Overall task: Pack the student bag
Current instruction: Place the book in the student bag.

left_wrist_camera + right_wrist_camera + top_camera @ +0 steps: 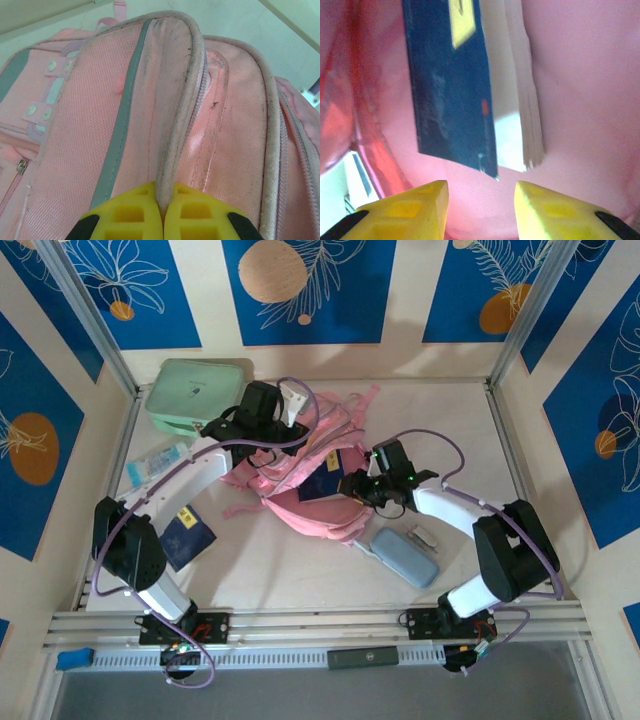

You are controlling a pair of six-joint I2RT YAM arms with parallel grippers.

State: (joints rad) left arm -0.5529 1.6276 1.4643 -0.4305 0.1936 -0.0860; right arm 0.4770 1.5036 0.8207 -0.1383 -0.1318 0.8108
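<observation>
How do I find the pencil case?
Start at the big pink bag mid-table. Just in front of it, towards the right arm's base, lies the pencil case. It is small, flat, grey-blue and rounded, unlike the boxy mint case at the far left.

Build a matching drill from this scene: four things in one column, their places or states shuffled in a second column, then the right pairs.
Column 1
1. mint green boxy zip case
2. grey-blue oblong pencil case
3. dark blue notebook
4. left gripper

Column 2
A. shut on a piped edge of the pink fabric backpack
B. at the far left corner of the table
C. inside the backpack, just ahead of the open right gripper
D. on the table at the backpack's near side, by the right arm

Pairs: 1-B, 2-D, 3-C, 4-A
</observation>
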